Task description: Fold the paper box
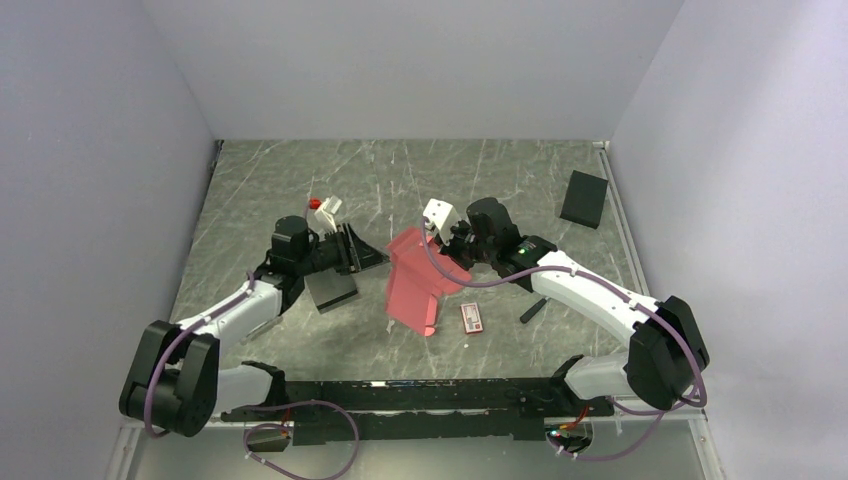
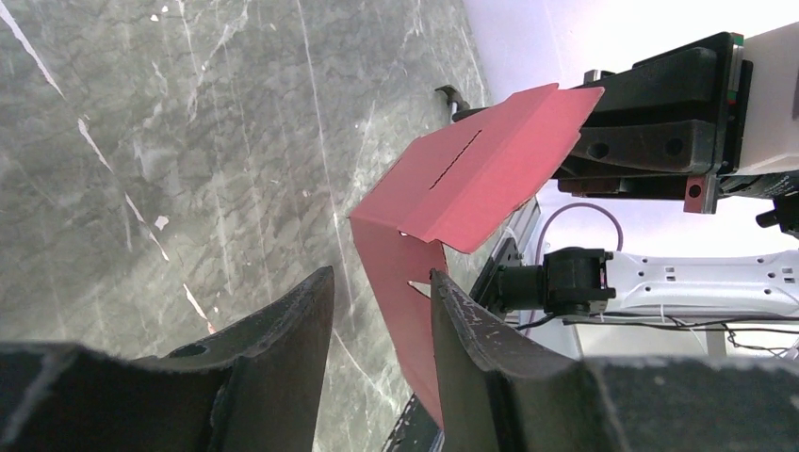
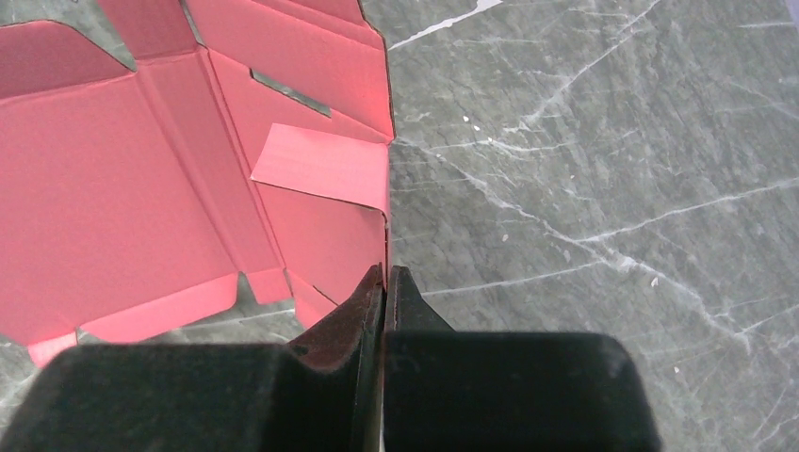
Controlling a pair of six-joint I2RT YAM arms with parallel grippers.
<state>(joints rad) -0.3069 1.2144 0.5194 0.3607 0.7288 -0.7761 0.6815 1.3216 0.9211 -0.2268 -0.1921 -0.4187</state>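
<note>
The paper box (image 1: pixel 418 281) is a red-pink die-cut sheet with creased flaps, partly lifted off the marble table at the centre. My right gripper (image 1: pixel 440 248) is shut on its upper right edge. In the right wrist view the jaws (image 3: pixel 386 275) pinch a thin raised panel of the sheet (image 3: pixel 122 188), whose flaps spread out to the left. My left gripper (image 1: pixel 372 256) stands open just left of the sheet. In the left wrist view its fingers (image 2: pixel 377 287) are apart with table and part of the sheet showing between them. The bent sheet (image 2: pixel 490 165) rises beyond them, its lower panel close to the right fingertip (image 2: pixel 452 297).
A black rectangular box (image 1: pixel 584 197) lies at the back right. A tiny red-and-white packet (image 1: pixel 472 317) sits just right of the sheet's near corner, with a short black stick (image 1: pixel 532 309) further right. A dark flat block (image 1: pixel 330 291) lies under the left arm. Walls close in three sides.
</note>
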